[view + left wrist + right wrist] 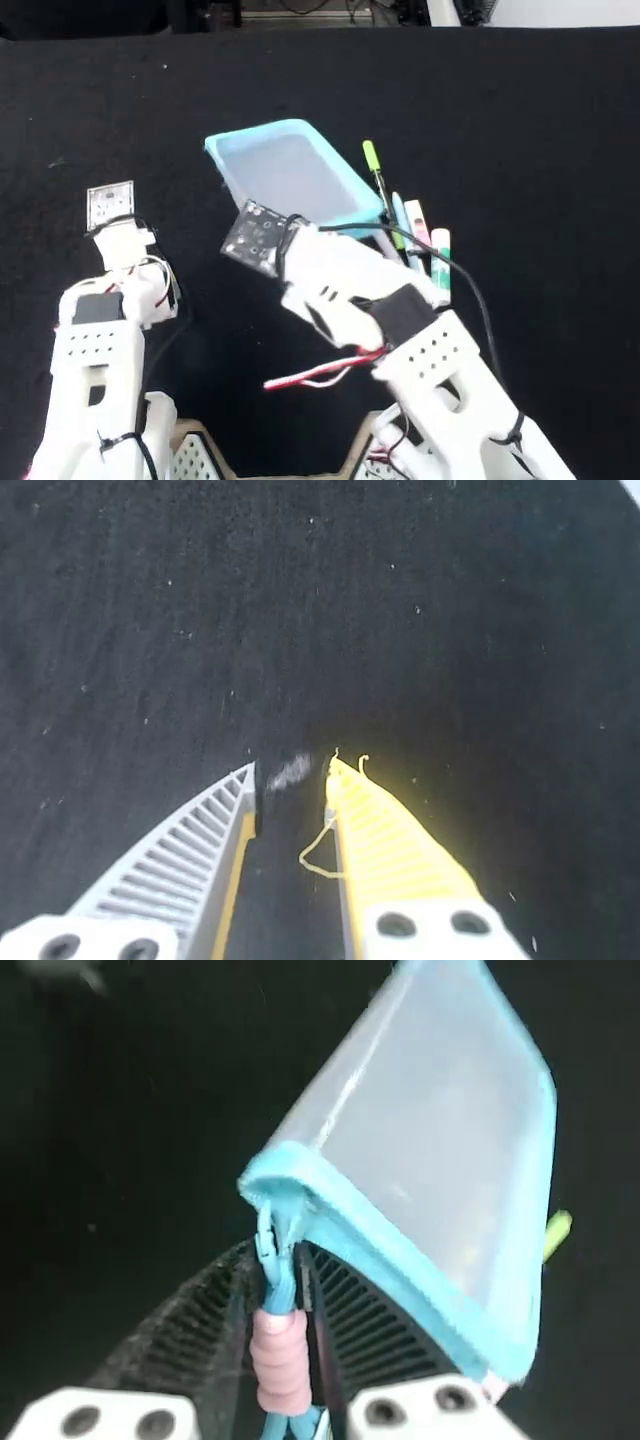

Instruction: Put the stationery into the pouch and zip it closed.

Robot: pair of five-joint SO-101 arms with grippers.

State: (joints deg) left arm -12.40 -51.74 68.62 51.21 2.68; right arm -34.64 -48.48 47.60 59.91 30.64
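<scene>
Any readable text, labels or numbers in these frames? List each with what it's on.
None can be read.
On the pens beside the pouch: coloured bands; any print is too small to read.
On the pouch: clear panel, blue trim, no label seen.
On the zipper pull in the right gripper: no marking.
On the small square boards on the arms: too blurred to read.
</scene>
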